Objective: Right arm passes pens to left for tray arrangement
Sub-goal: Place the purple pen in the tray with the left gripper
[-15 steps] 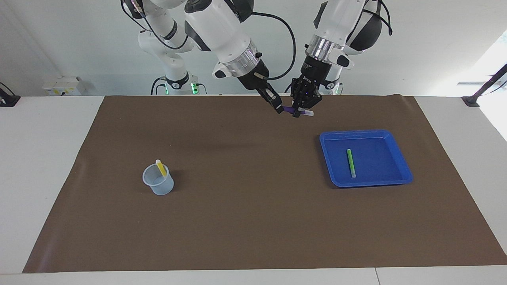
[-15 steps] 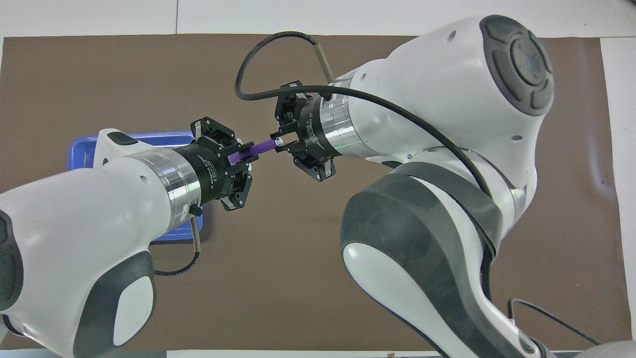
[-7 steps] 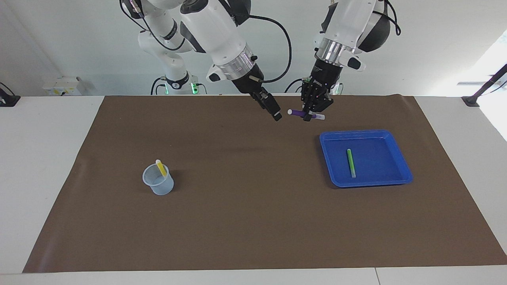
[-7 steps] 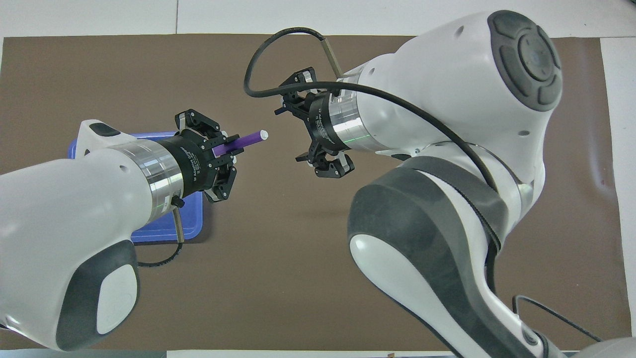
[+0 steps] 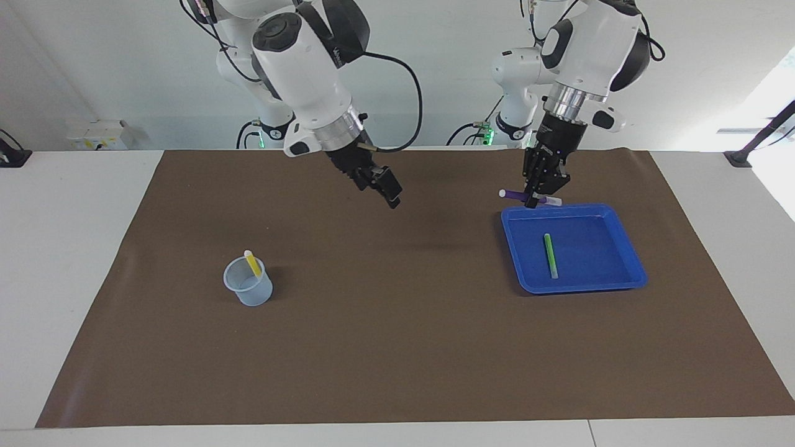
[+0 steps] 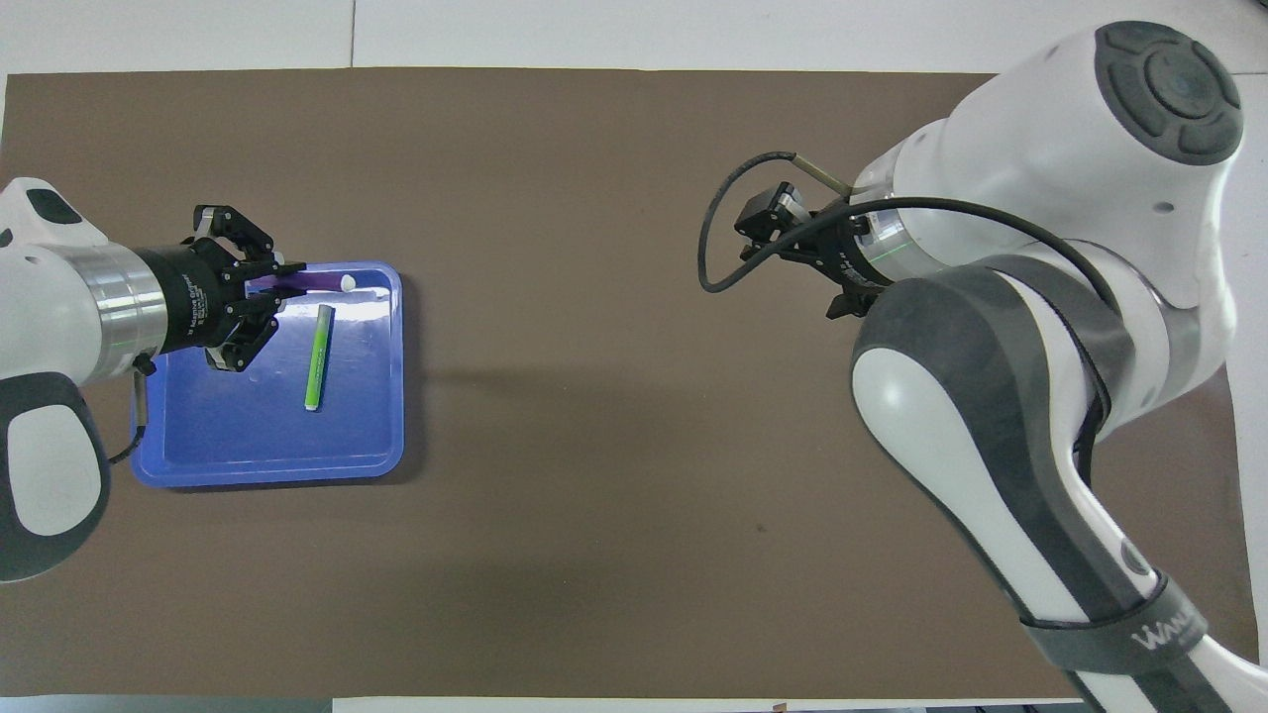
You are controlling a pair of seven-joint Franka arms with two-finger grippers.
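My left gripper (image 5: 534, 200) (image 6: 281, 287) is shut on the purple pen (image 5: 513, 195) (image 6: 319, 283). It holds the pen level over the blue tray (image 5: 584, 287) (image 6: 267, 475), near the rim that lies farthest from the robots. A green pen (image 5: 549, 254) (image 6: 317, 345) lies flat in the tray. The yellow pen (image 5: 252, 263) leans in a small translucent cup (image 5: 249, 288) toward the right arm's end of the table. My right gripper (image 5: 390, 194) (image 6: 785, 271) hangs open and empty over the brown mat, between the cup and the tray.
A brown mat (image 5: 397, 347) covers most of the white table. In the overhead view the right arm's bulk hides the cup.
The right gripper let go of the purple pen and drew back toward its own end. The left gripper carried the pen away until it hung over the tray.
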